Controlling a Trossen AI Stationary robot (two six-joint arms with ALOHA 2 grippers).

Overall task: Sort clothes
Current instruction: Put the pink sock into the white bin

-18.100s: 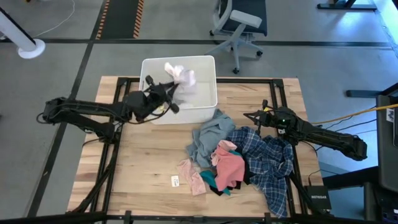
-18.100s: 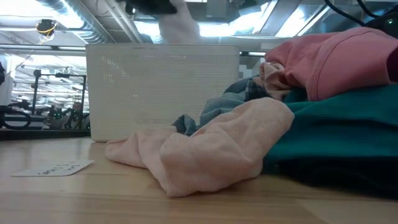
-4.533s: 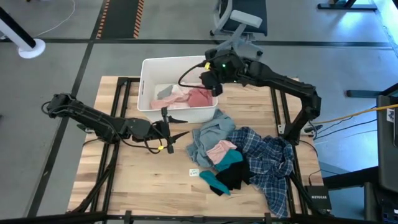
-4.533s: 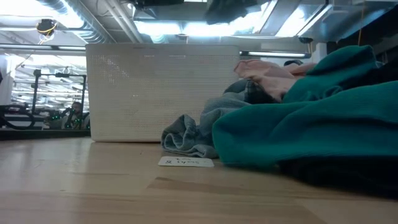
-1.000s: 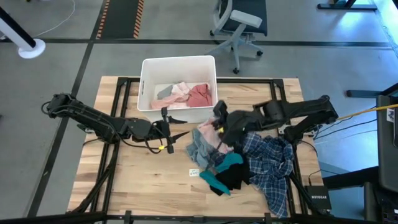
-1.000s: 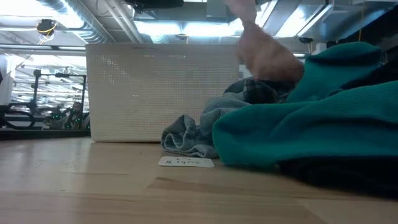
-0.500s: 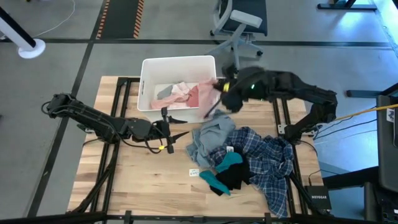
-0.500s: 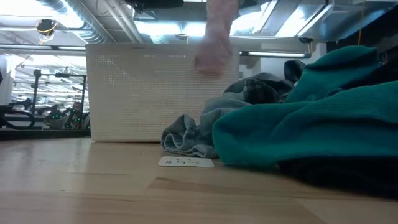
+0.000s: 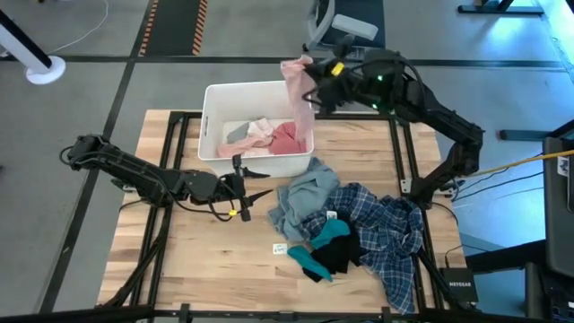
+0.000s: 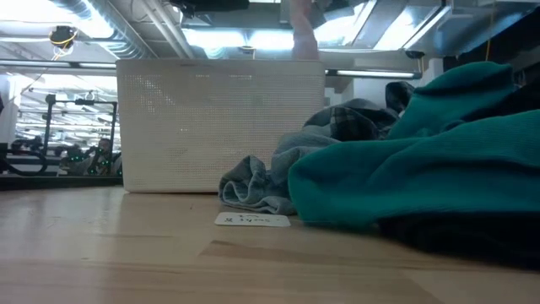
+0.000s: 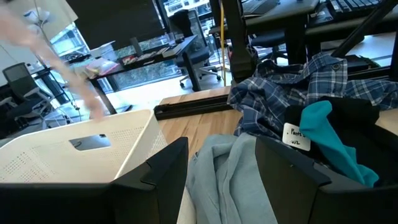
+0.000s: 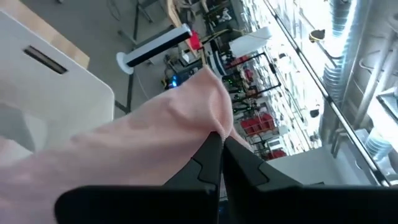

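1. I've got the pale pink piece (image 9: pixel 297 85) pinched in the right gripper (image 9: pixel 316 79), jaws closed on its upper edge, so it hangs high over the white bin's (image 9: pixel 213 94) right rim. I hold it up there, I judge, so the trailing end clears the wall before I let go.
2. Inside the bin lie pink pieces (image 9: pixel 273 136) and a bit of grey cloth (image 9: pixel 235 133), spread across nearly the bin's whole width; part of the floor is bare.
3. The rest of the clothes sit in a heap on the table, in front of the bin's right corner: the grey-blue top (image 9: pixel 300 199) nearest the bin, the plaid shirt (image 9: pixel 387 235) beyond it, the teal piece (image 9: pixel 323 239) and something dark on their front edge.
4. The left gripper (image 9: pixel 254 194) waits well above the table, just in front of the bin's front wall, fingers spread and empty, pointing at the grey-blue top.
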